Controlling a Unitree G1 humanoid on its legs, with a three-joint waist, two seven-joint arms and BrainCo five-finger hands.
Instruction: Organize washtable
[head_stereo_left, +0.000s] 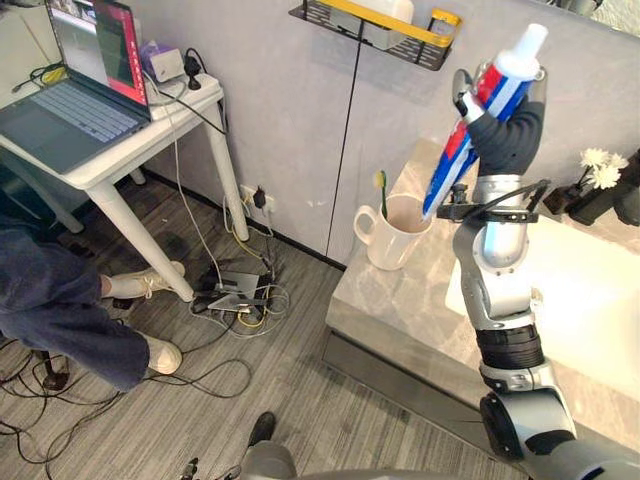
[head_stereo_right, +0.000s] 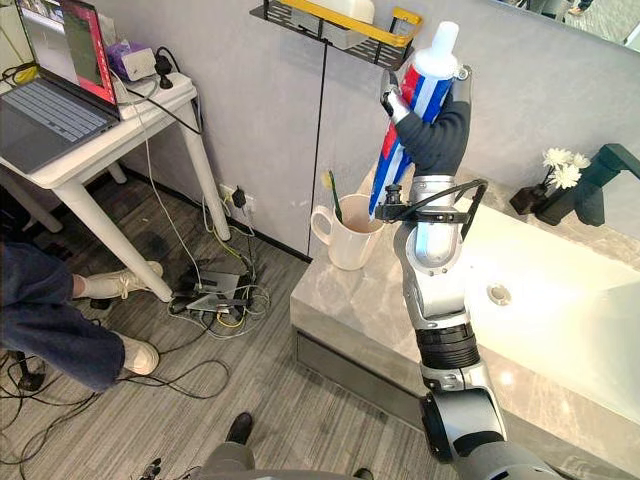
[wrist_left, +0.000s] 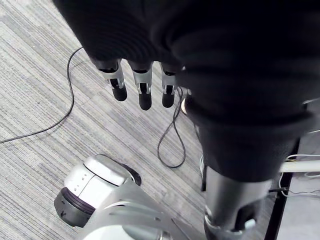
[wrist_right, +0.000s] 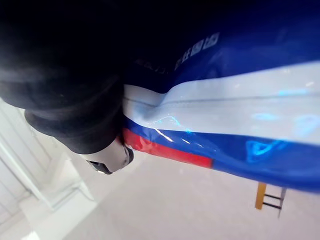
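My right hand (head_stereo_left: 505, 135) is raised above the marble washtable (head_stereo_left: 420, 300), shut on a red, white and blue toothpaste tube (head_stereo_left: 480, 115) held cap up and tilted; the tube (wrist_right: 225, 110) also shows close in the right wrist view. Its lower end hangs just over a white mug (head_stereo_left: 392, 232) that stands at the counter's left end with a yellow-green toothbrush (head_stereo_left: 381, 190) in it. My left hand (wrist_left: 142, 82) hangs low over the carpet floor, fingers straight and holding nothing.
A black wall shelf (head_stereo_left: 380, 30) with a yellow bar and a white container hangs above the mug. White flowers (head_stereo_left: 603, 168) and a black faucet (head_stereo_right: 600, 185) stand by the sink basin (head_stereo_right: 560, 300). A white desk (head_stereo_left: 120, 140) with a laptop and a seated person (head_stereo_left: 60, 300) are at the left.
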